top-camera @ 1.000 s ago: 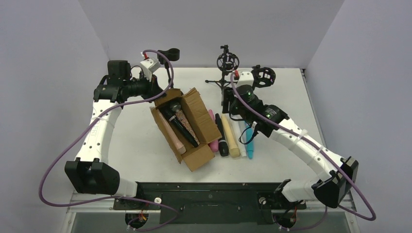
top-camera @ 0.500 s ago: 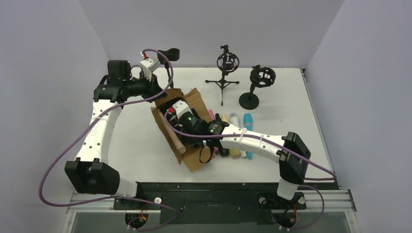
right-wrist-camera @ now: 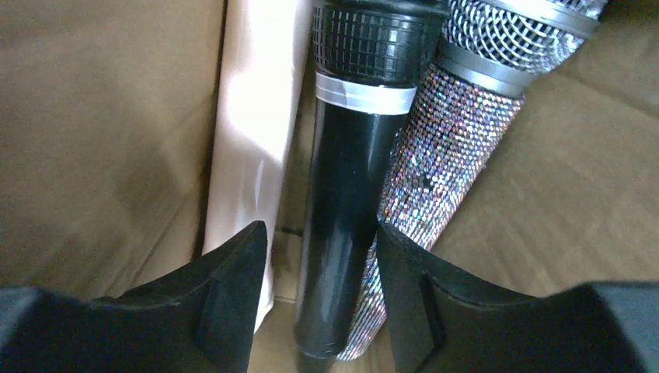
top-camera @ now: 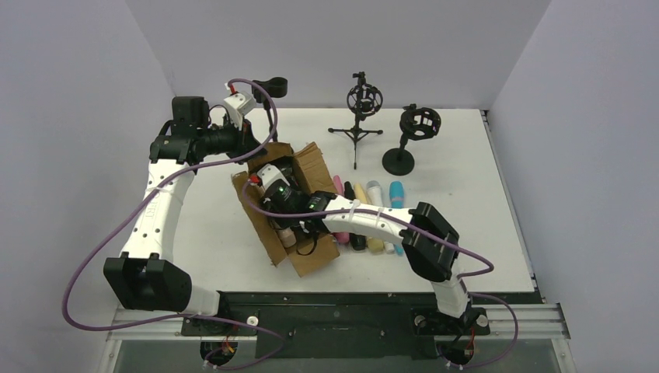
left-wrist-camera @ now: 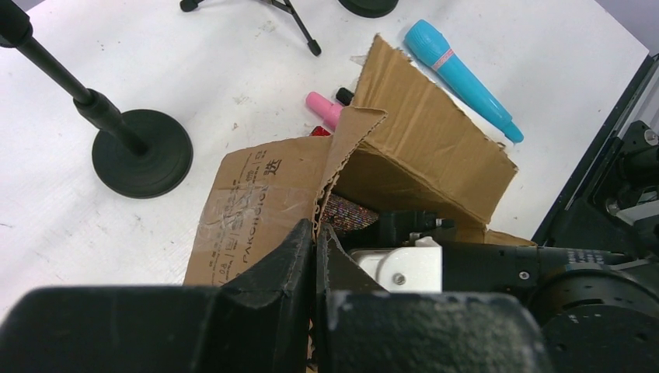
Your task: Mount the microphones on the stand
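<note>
A brown cardboard box [top-camera: 317,168] lies open in mid-table. My left gripper [left-wrist-camera: 317,241] is shut on the edge of its flap [left-wrist-camera: 256,194]. My right gripper [right-wrist-camera: 320,241] is down inside the box, open, its jaws either side of a black microphone [right-wrist-camera: 350,194] without pinching it. A glittery microphone [right-wrist-camera: 443,155] lies to that one's right and a peach one [right-wrist-camera: 252,116] to its left. On the table beside the box lie pink [top-camera: 338,186], black [top-camera: 350,191], cream [top-camera: 362,193], white [top-camera: 374,190] and teal [top-camera: 397,192] microphones. The stand [top-camera: 364,99] with tripod legs is at the back.
A round-based stand [top-camera: 416,124] is at the back right. Another one [left-wrist-camera: 142,151] is behind the box, close to my left wrist. My right forearm [top-camera: 373,221] crosses over the row of loose microphones.
My right arm has swung from the stands at the back over to the box and dropped into it. The box has shifted slightly left. The left arm has kept its grip.
</note>
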